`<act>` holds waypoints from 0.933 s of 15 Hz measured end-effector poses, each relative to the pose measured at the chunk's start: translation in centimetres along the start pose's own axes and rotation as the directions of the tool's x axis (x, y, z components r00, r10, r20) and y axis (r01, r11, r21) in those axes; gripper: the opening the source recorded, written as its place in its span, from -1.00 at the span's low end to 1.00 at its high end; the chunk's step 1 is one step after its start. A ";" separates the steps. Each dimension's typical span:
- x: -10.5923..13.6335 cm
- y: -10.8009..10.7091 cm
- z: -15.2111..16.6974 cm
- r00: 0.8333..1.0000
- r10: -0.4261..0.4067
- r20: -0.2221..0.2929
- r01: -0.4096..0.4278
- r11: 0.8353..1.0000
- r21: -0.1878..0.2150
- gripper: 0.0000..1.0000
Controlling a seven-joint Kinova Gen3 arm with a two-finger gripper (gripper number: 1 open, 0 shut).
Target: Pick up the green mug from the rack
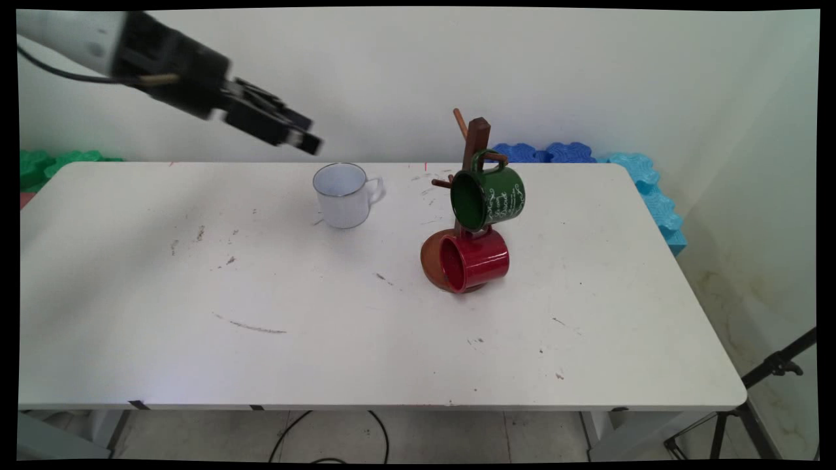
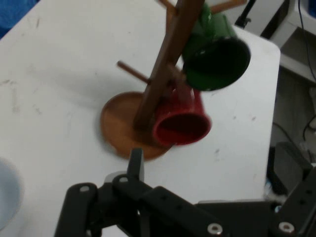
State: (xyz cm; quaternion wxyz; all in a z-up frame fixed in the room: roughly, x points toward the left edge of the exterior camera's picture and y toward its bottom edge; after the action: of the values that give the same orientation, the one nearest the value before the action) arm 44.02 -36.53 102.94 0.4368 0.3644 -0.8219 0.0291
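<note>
- The arm comes in from the upper left and slants down to the right, up in the air above the table (image 1: 196,294).
- The end effector (image 1: 307,140) holds nothing and touches nothing. It is wide open.
- The nearest thing is a white mug (image 1: 341,194). It stands upright on the table, just below and a bit right of the end effector, with its handle on the right. In the hand view only its rim shows, at the left edge (image 2: 7,195).
- To the right of the white mug is a wooden mug stand (image 1: 475,140) with a round base (image 2: 118,126).
- A green mug (image 1: 488,196) hangs on a peg of the stand, its mouth turned to the left.
- A red mug (image 1: 473,259) is lower down on the stand, on its side, right by the base.
- Blue foam pieces (image 1: 646,183) lie past the far right of the table, and green ones (image 1: 46,163) at the far left.
</note>
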 end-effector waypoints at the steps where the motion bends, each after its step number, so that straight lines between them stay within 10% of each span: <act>1: 0.5 1.2 1.5 1.000 -0.009 -0.014 0.009 1.000 -0.003 1.00; 14: 0.2 9.2 17.1 0.989 -0.127 -0.081 0.134 0.987 0.088 1.00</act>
State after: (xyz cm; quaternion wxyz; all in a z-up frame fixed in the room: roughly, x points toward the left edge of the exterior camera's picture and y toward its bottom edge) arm 26.26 -36.16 95.00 0.4510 0.4360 -0.7770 0.0525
